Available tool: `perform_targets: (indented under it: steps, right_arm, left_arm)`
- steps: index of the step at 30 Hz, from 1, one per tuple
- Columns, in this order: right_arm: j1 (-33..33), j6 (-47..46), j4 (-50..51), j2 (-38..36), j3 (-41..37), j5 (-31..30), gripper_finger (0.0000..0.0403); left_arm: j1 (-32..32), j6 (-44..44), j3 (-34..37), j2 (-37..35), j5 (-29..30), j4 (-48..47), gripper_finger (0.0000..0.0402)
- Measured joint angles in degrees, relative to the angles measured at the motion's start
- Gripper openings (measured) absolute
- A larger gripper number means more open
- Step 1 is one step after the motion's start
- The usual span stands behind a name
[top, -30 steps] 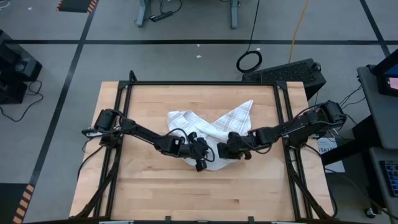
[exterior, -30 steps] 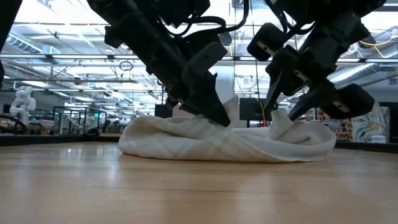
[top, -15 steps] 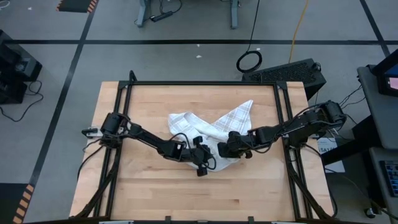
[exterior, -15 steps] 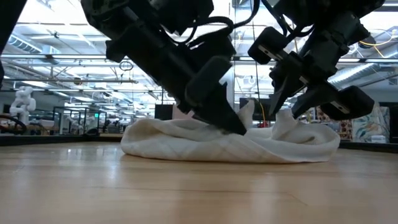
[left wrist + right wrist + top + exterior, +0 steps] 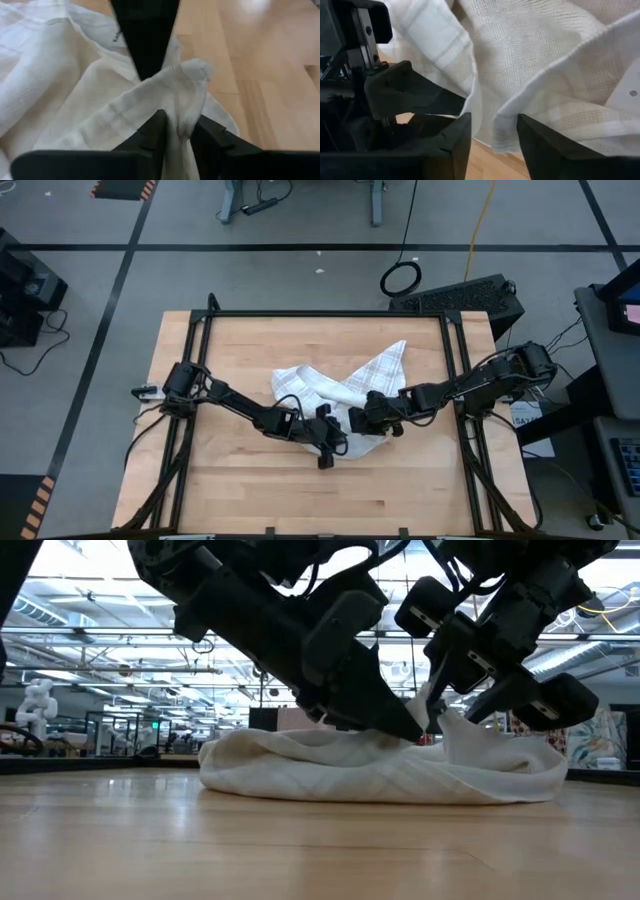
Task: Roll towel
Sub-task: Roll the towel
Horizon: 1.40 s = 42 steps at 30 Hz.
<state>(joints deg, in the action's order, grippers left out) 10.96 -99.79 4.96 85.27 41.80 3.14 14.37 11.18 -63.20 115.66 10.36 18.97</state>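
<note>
One white soft cloth towel with thin grey plaid lines (image 5: 345,385), crumpled. One light wooden tabletop (image 5: 240,480) in one black metal frame (image 5: 325,313). Two dark robot arms, so two two-finger grippers: left gripper (image 5: 333,448), right gripper (image 5: 368,417). On the floor past the table: one black cable coiled in a ring (image 5: 400,278), one yellow cable (image 5: 480,225), one black box (image 5: 470,295).

Dark jointed arms, black cables, black claws.
</note>
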Motion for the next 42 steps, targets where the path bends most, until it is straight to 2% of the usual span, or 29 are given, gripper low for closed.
perform_targets:
  steps: [5, 12, 42]
  right_arm:
    - [0.0, 0.8, -0.01, 0.0, 0.0, 0.02, 0.017]
    - [0.0, 1.29, 0.01, 0.0, 0.0, 1.44, 0.0167]
    - [0.02, 2.98, -0.89, 2.19, -0.02, 1.62, 0.0167]
  left_arm:
    - [-0.04, -0.02, 0.0, 0.0, -1.76, 0.13, 0.0139]
    - [-0.07, 0.0, 0.0, 0.0, -1.98, 0.31, 0.0183]
    - [-1.33, 0.35, 0.02, 2.25, -2.02, 3.25, 0.0185]
